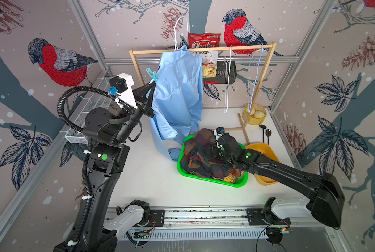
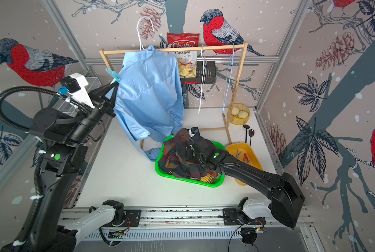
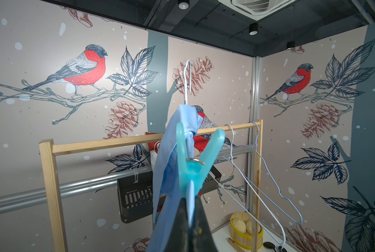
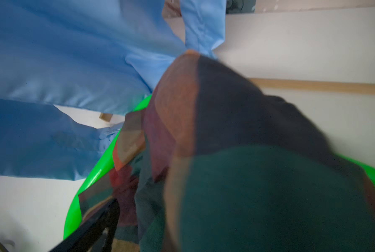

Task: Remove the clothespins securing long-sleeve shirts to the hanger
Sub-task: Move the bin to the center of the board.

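Teal clothespin clipped on blue shirt, left claw shut just below it, right claw spread wide

Teal clothespin clipped on hanging light blue shirt.

The left pincer is black. Just above its tips sits a translucent teal clothespin with a coppery spring ring. Beside the tips hangs a plain light blue shirt on a white hanger. Well away from the pincer, a bright green basket holds a dark plaid shirt in red, orange, green and navy blocks, over a yellow-and-grey plaid shirt. Farther still, a mustard-yellow tray holds a red clothespin. The distant chip bag is red and white.
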### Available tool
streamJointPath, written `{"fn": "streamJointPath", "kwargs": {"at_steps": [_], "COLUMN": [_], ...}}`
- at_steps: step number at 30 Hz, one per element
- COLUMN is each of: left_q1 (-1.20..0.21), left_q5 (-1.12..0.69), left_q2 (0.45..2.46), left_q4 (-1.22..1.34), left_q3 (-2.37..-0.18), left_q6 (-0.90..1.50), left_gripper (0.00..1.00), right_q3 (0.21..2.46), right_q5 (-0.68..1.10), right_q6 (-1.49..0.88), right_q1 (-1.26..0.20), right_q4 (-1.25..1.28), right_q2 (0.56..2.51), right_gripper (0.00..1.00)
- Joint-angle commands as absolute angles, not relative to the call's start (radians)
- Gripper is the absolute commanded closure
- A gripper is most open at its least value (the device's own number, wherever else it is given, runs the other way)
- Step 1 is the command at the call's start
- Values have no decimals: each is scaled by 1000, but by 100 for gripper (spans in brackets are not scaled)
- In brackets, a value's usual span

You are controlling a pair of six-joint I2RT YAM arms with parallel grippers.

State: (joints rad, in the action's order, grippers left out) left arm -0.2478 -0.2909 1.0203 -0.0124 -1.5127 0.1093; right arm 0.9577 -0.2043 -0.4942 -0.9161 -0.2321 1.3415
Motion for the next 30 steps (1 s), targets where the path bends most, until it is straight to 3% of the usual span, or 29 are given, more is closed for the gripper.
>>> {"fn": "streamJointPath", "kwargs": {"at_steps": [1, 15, 21, 26, 30], "left_q1": [-250, -250, -253, -252, -252], "left_q5": [-291, -282, -275, -262, -254], "left_q2": [1009, 1015, 1030, 1044, 1055], "left_q4": [71, 55, 47, 49, 61], "left_q3": [-1531, -1589, -1608, -1615, -1618], "left_q6": [133, 126, 111, 85, 82], "left_gripper": [100, 100, 100, 100, 100], "right_q3": [933, 929, 971, 1058, 1120], "right_q5": [-144, 52, -83, -295, -332], "right_q6": [-529, -598, -623, -604, -566], "right_q1": [-921, -1113, -1126, -1130, -1132], "right_q4": [-173, -11, -98, -294, -401], "right_q2": [1403, 1669, 1596, 1505, 1466], "right_gripper": [0, 0, 0, 0, 0]}}
